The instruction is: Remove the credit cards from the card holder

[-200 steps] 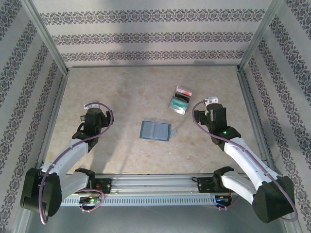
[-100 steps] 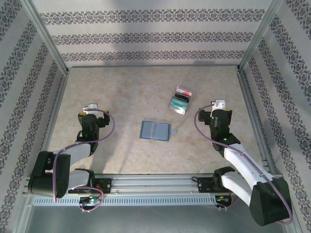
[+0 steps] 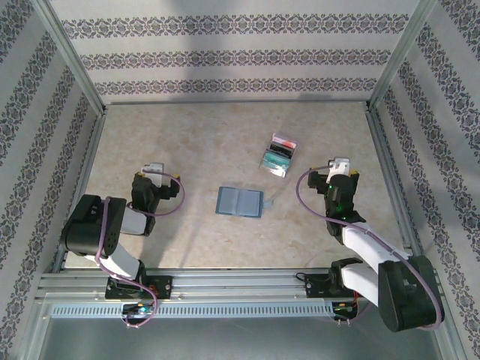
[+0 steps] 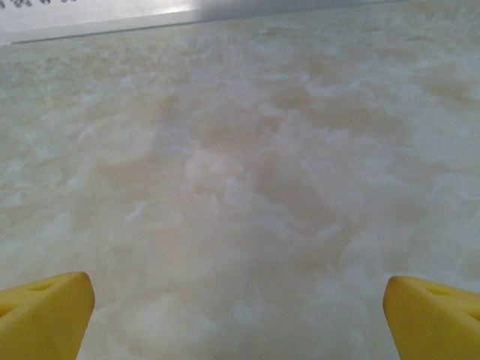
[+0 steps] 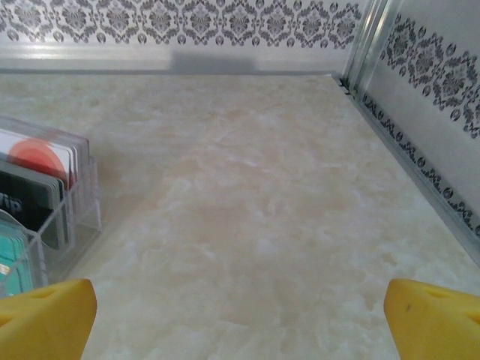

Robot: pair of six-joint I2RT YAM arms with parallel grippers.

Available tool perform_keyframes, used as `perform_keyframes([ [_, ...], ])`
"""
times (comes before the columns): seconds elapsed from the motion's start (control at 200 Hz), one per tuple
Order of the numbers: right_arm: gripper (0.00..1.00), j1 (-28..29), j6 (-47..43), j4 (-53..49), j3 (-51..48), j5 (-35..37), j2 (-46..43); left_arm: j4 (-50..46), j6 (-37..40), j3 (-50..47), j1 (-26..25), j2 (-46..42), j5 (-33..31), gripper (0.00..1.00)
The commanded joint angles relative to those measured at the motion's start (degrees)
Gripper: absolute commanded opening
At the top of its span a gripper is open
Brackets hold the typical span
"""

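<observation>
The card holder (image 3: 240, 202) lies unfolded and flat at the table's middle, blue-grey inside, with a small pale tab (image 3: 271, 202) at its right edge. The credit cards (image 3: 279, 155), red-orange, dark and teal, stand in a clear rack behind and right of it; that rack (image 5: 71, 214) and the cards (image 5: 34, 176) also appear at the left of the right wrist view. My left gripper (image 3: 155, 171) is low over bare table left of the holder, open; its yellow fingertips (image 4: 45, 311) stand wide apart. My right gripper (image 3: 339, 166) is right of the rack, open and empty (image 5: 240, 315).
Patterned walls with metal corner posts (image 3: 386, 71) close the table on three sides. The right wall's rail (image 5: 405, 142) runs close beside my right gripper. Both arms are folded back near their bases (image 3: 142, 285).
Both arms have folded back toward their bases, and both grippers sit slightly further right. The holder and the rack of cards have not moved.
</observation>
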Motion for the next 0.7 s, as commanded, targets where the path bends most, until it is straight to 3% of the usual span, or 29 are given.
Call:
perform_keyframes([
  [0.0, 0.98, -1.1, -0.6, 11.5, -1.9, -1.7, 3.0, -5.6, -2.2, 4.8, 2.9, -0.7, 4.1, 0.99],
  [0.455, 0.98, -3.8, -2.0, 34.4, -0.1, -6.2, 26.9, -4.6, -2.7, 4.6, 3.2, -0.3, 3.2, 0.99],
  [0.695, 0.98, -9.7, 1.0, 23.7, 4.4, -21.1, 25.4, -4.7, -2.6, 4.7, 3.2, -0.3, 3.2, 0.99],
])
